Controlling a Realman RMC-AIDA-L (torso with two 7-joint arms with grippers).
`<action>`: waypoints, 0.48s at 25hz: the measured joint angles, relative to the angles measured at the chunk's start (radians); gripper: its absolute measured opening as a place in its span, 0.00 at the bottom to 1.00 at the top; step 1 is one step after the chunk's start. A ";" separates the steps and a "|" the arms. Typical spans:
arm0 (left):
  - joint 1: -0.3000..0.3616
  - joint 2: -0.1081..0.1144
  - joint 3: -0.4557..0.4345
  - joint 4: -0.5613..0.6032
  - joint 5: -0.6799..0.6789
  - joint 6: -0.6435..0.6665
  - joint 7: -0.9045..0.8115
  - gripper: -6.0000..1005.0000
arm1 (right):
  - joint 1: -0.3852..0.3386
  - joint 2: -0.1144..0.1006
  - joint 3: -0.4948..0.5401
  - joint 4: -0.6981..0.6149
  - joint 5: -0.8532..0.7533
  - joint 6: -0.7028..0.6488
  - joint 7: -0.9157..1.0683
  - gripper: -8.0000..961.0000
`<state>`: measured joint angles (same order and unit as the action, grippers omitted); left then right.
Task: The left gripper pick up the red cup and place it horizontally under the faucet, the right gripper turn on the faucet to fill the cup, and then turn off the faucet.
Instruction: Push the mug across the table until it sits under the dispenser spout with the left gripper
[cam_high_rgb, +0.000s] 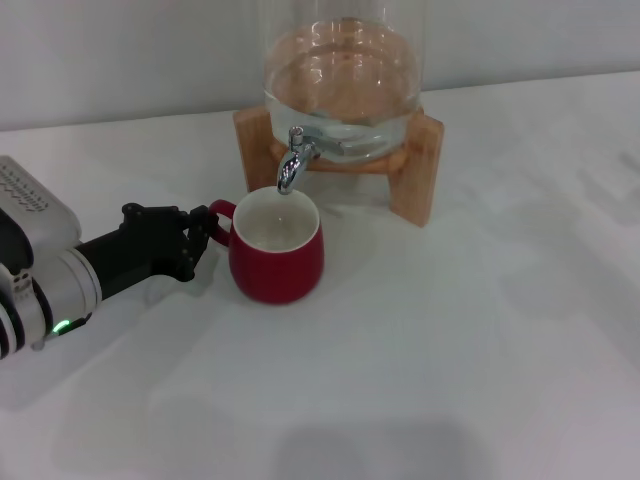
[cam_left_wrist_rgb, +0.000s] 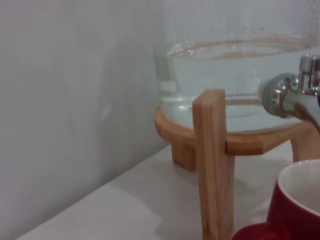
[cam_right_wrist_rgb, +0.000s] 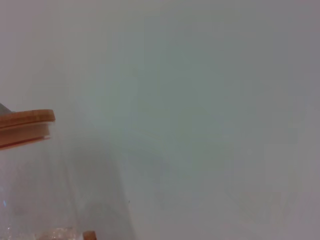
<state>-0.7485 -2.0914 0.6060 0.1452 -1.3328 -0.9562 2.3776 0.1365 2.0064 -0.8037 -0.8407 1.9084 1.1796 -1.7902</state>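
Red cup (cam_high_rgb: 276, 250) sits upright on the white desk (cam_high_rgb: 450, 350), mouth right below the faucet (cam_high_rgb: 292, 166) spout, so you're at the end of the placing step. In the head view your left gripper (cam_high_rgb: 200, 237) is at the cup's loop handle, fingers narrow around it, looks like it's holding the handle. Cup interior looks white and empty, no stream from the spout. Glass dispenser (cam_high_rgb: 340, 70) on its wooden stand (cam_high_rgb: 415, 170) holds clear water. Right gripper isn't in this view; next you need it brought in to open the faucet. Left wrist view: faucet (cam_left_wrist_rgb: 295, 95) above cup rim (cam_left_wrist_rgb: 300, 200), water level well up the glass, stand leg (cam_left_wrist_rgb: 212, 165) close by. Right wrist view: only a wooden lid (cam_right_wrist_rgb: 25, 127) edge and blank wall, no fingers visible.
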 joint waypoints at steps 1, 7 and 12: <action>0.000 0.000 0.000 -0.002 0.002 0.003 0.000 0.10 | 0.000 0.000 0.000 0.000 0.000 0.000 0.000 0.83; 0.000 0.001 0.000 -0.008 0.003 0.016 0.000 0.11 | -0.003 0.000 0.000 0.000 0.000 0.000 0.000 0.83; 0.000 0.000 0.000 -0.008 0.003 0.018 0.000 0.14 | -0.005 0.000 0.000 0.000 0.000 0.002 0.000 0.83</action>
<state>-0.7486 -2.0913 0.6059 0.1376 -1.3299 -0.9386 2.3775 0.1319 2.0065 -0.8037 -0.8406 1.9082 1.1817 -1.7902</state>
